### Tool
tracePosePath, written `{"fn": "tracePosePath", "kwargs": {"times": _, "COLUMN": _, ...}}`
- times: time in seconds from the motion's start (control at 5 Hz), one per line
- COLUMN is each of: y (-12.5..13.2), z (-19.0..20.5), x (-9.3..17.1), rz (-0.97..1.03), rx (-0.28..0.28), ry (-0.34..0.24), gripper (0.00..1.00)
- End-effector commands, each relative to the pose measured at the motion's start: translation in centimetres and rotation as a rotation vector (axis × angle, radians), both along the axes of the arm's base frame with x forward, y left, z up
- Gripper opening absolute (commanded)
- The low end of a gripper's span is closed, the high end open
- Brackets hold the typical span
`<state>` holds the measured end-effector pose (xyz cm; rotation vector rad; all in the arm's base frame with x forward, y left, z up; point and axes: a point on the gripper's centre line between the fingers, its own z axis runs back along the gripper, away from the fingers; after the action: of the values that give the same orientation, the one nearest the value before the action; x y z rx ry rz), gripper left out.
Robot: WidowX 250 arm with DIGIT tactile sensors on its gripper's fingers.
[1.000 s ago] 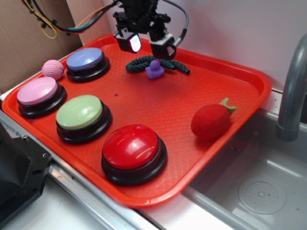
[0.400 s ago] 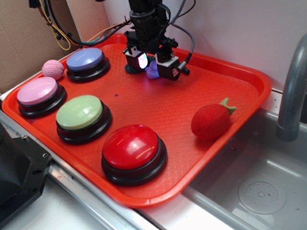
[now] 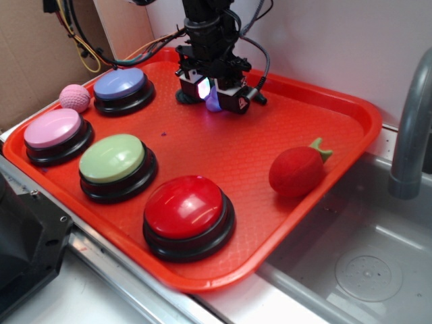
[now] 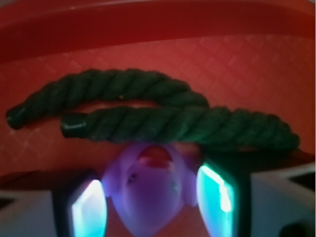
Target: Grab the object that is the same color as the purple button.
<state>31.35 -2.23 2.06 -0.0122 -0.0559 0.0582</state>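
Observation:
The object, a tiny purple rubber duck (image 3: pixel 213 102) with an orange beak, stands at the back of the red tray (image 3: pixel 358 115). My gripper (image 3: pixel 213 103) is down on the tray around it. In the wrist view the duck (image 4: pixel 148 192) fills the gap between the two glowing pads (image 4: pixel 89 212), and its sides touch both. My gripper (image 4: pixel 152 210) is shut on the duck, which still rests on the tray. The purple button (image 3: pixel 120 84), a lavender-blue dome on a black base, sits at the back left, apart from the gripper.
A dark green rope (image 4: pixel 148 118) lies just behind the duck. Pink (image 3: pixel 52 128), green (image 3: pixel 111 157) and red (image 3: pixel 183 206) buttons fill the tray's left and front. A pink ball (image 3: pixel 74 97) lies beside the purple button and a red strawberry toy (image 3: pixel 295 171) at right. Sink (image 3: pixel 364 270) and faucet (image 3: pixel 412 128) lie beyond.
The gripper came down from above the rope onto the tray around the duck. Its fingers have since drawn in against the duck's sides.

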Motion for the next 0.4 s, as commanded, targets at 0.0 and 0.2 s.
{"fn": "tracePosePath", "kwargs": {"times": 0.0, "y": 0.7, "z": 3.8, "x": -2.2, "rz": 0.015, "rx": -0.002, "ry": -0.024, "gripper": 0.00}}
{"fn": "tracePosePath", "kwargs": {"times": 0.2, "y": 1.2, "z": 7.3, "x": -5.0, "rz": 0.062, "rx": 0.015, "ry": 0.012, "gripper": 0.00}}
